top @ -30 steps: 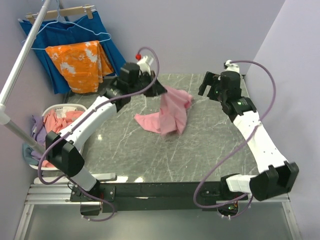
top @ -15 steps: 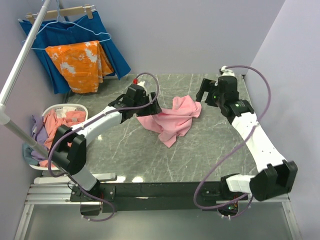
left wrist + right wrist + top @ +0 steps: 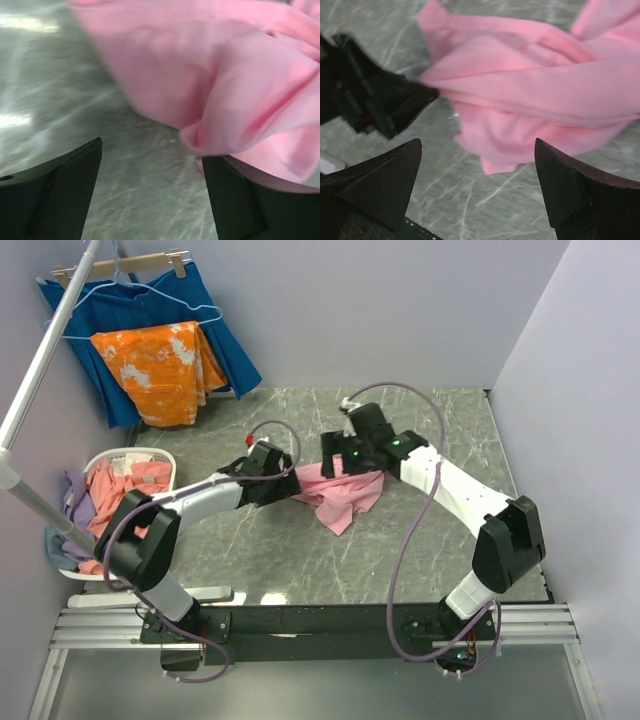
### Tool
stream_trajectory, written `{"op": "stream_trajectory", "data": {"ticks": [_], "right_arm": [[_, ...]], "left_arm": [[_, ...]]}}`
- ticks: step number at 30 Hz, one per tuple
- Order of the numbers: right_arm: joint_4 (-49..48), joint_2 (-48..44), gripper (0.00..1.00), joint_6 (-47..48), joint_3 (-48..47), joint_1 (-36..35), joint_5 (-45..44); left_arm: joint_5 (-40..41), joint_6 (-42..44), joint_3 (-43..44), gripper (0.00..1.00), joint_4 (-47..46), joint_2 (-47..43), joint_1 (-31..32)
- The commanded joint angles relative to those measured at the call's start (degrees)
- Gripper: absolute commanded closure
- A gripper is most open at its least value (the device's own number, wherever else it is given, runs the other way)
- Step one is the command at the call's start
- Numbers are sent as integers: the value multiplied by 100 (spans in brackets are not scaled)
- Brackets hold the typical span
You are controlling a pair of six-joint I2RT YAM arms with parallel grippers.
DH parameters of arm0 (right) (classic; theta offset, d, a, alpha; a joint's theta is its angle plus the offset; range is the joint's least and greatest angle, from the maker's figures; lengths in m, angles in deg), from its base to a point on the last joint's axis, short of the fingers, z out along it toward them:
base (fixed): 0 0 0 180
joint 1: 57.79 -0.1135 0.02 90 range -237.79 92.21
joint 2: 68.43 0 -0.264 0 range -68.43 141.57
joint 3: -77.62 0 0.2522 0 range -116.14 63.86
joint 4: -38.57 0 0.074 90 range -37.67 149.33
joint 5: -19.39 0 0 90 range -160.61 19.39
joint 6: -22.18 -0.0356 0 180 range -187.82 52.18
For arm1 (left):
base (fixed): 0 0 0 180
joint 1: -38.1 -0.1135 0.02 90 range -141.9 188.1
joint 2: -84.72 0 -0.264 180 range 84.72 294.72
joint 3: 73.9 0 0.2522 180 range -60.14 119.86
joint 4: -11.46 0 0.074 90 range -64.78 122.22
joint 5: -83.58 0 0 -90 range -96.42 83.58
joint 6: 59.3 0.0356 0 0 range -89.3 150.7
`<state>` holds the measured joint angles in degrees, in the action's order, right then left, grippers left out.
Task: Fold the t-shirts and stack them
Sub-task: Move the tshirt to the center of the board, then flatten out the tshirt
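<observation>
Pink t-shirt [image 3: 345,502], crumpled, plain, on grey marbled table [image 3: 300,560]

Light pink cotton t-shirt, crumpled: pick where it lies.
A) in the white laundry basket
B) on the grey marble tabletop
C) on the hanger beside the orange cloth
B: the crumpled light pink cotton t-shirt lies heaped on the grey marble tabletop, away from the basket and the hanger.

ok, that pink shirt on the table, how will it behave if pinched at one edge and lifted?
Probably floppy: the pink t-shirt lies crumpled in soft folds, so it should hang limp from one pinch. Likely light, since the folds look thin. Pushed, it would probably bunch up on the table rather than slide as one piece.
</observation>
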<state>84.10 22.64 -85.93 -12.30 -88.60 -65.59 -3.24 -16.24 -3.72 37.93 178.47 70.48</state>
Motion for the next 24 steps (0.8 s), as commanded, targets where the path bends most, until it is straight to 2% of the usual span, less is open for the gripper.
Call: {"op": "stream_trajectory", "data": {"ticks": [1,4,10,20,24], "right_arm": [[5,60,0,106,-224,-504,-439],[66,183,0,184,-198,-724,-738],[295,622,0,571,-294,-1190,-1142],[453,1158,1,730,-540,-1823,-1626],[514,1527,0,704,-768,-1876,-2397]], "left_arm": [[903,-456,-350,14,-137,-883,-267],[1149,-606,-702,10,-137,-1331,-495],[1019,-694,-1379,9,-392,-1913,-1014],[1018,-747,-1397,9,-322,-1878,-1067],[974,-685,-1318,9,-313,-1809,-1067]]}}
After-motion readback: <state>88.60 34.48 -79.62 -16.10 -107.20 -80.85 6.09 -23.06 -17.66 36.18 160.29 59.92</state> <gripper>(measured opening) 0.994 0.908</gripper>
